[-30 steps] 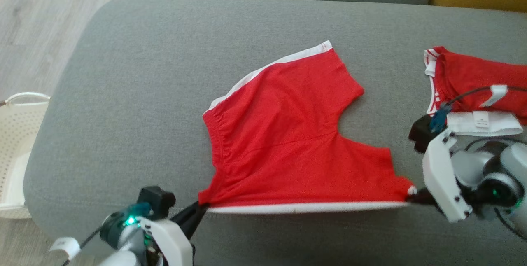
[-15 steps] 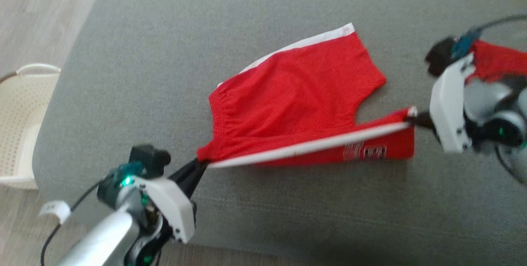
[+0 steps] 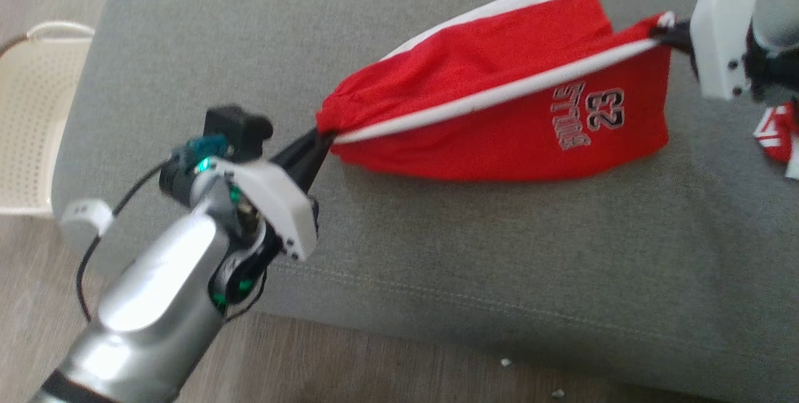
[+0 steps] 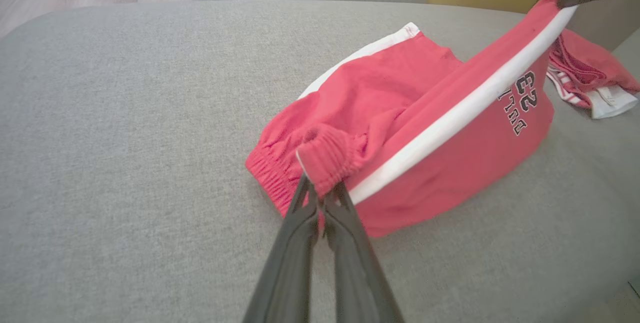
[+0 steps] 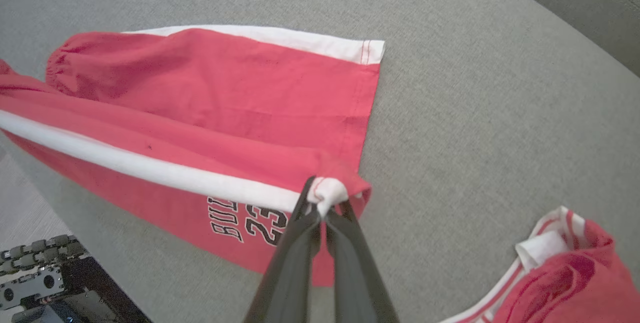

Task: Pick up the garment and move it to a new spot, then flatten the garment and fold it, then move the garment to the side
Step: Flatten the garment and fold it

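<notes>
- left end effector (image 3: 321,135) is clamping the red shorts' (image 3: 499,147) waistband corner, right end effector (image 3: 660,33) the hem corner
- the white-striped edge (image 3: 499,94) is stretching taut between them, lifted above the other leg resting on the grey sofa cushion (image 3: 437,253)
- another red garment (image 3: 774,133) is lying near the right end effector

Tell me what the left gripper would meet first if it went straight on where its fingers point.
The red shorts it pinches: the left gripper would press into the bunched waistband, then probably the grey cushion beyond; depth is unclear.
</notes>
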Available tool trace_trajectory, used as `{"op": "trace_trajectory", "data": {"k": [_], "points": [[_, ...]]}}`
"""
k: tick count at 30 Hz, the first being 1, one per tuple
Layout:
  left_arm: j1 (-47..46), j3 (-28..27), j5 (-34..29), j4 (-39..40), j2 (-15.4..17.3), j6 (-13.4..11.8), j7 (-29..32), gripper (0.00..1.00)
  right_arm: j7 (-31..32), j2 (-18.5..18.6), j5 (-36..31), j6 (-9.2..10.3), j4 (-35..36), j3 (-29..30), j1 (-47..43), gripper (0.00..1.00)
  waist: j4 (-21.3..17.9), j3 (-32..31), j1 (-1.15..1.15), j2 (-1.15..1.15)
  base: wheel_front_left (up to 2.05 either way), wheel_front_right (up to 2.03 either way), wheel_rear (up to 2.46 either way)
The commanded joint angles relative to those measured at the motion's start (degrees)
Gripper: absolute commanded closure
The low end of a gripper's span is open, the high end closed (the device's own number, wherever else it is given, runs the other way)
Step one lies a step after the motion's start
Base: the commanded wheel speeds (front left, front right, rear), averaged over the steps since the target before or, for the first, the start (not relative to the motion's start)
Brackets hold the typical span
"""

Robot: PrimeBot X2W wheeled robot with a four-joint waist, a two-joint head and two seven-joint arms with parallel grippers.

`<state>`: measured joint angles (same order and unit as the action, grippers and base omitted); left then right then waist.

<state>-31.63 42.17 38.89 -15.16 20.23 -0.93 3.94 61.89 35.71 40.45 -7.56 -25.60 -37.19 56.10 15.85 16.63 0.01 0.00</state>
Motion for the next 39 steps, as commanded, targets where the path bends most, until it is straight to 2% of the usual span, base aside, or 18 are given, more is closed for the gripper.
{"op": "trace_trajectory", "data": {"k": [1, 12, 28, 29, 30, 31, 32, 33, 39], "points": [[-3.5, -3.0, -0.4, 0.4, 1.3, 0.3, -0.4, 1.0, -0.7, 0.0, -1.1, 0.08, 0.7, 0.8, 2.3, 1.0, 1.0, 1.9, -0.01, 0.0, 0.0, 0.0, 0.0], [-11.9, -3.4, 0.3, -8.9, -3.4, 1.6, -0.8, 1.0, -8.4, -4.8, -3.8, 0.08, -8.3, -1.0, 9.9, 1.0, 1.3, 6.6, -0.01, 0.0, 0.0, 0.0, 0.0], [-22.0, -3.1, 0.4, -23.0, -8.9, 3.6, -2.5, 1.0, -19.1, -6.4, -4.9, 0.08, -17.9, -5.6, 17.5, 1.0, 3.1, 11.9, -0.01, 0.0, 0.0, 0.0, 0.0], [-22.5, -3.0, 0.4, -23.8, -9.3, 3.8, -2.7, 1.0, -20.1, -6.5, -5.1, 0.08, -18.6, -5.5, 18.0, 0.85, 3.1, 12.1, -0.01, 0.0, 0.0, 0.0, 0.0], [-22.5, -3.0, 0.4, -23.8, -9.3, 3.8, -2.7, 1.0, -20.1, -6.5, -5.1, 0.08, -18.6, -5.5, 18.0, 0.85, 3.1, 12.1, -0.01, 0.0, 0.0, 0.0, 0.0], [-22.9, -3.0, 0.4, -24.6, -9.6, 3.9, -3.0, 1.0, -21.5, -6.7, -5.5, 0.08, -19.2, -5.4, 18.4, 0.0, 3.2, 12.3, -0.01, 0.0, 0.0, 0.0, 0.0], [-23.4, -3.0, 0.5, -25.4, -10.0, 4.1, -3.2, 0.69, -22.9, -7.0, -5.9, 0.08, -20.1, -5.2, 18.8, 0.0, 3.2, 12.5, -0.01, 0.0, 0.0, 0.0, 0.0], [-23.8, -3.0, 0.5, -26.2, -10.3, 4.2, -3.5, 0.0, -24.2, -7.3, -6.4, 0.08, -20.9, -5.1, 19.2, 0.0, 3.1, 12.6, -0.01, 0.0, 0.0, 0.0, 0.0], [-25.2, -3.3, 0.9, -30.4, -11.2, 4.7, -5.9, 0.0, -28.5, -9.4, -6.8, 0.08, -25.0, -5.6, 19.6, 0.0, 2.4, 12.6, -0.01, 0.0, 0.0, 0.0, 0.0]]}}
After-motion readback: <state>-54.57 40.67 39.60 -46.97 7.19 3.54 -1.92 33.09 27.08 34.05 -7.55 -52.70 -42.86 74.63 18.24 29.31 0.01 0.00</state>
